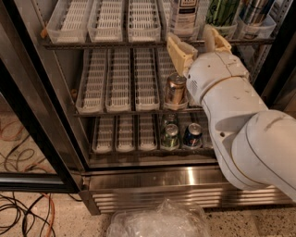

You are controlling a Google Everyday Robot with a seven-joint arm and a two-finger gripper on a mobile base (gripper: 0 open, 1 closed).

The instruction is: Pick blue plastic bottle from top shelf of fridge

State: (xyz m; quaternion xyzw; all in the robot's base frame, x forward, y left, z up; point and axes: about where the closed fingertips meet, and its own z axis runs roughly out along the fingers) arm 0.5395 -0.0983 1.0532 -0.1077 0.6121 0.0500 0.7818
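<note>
Cream-coloured fingers [179, 52] of our white two-finger gripper [198, 45] stand spread wide just below the large clear blue-labelled plastic bottle [185, 16] on the tray-lined top wire shelf [106, 44] of the stainless-steel fridge [175, 185], wide enough, we judge, to straddle its body.

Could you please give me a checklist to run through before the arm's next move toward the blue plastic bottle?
1. Fridge door open, racks exposed: ok.
2. Blue plastic bottle upright on the top shelf: ok.
3. Gripper open and empty: ok.
4. Gripper lined up on the bottle: not ok; it is low, at the shelf's front edge, slightly right.
5. Clearance from the green bottle: cannot tell.
</note>
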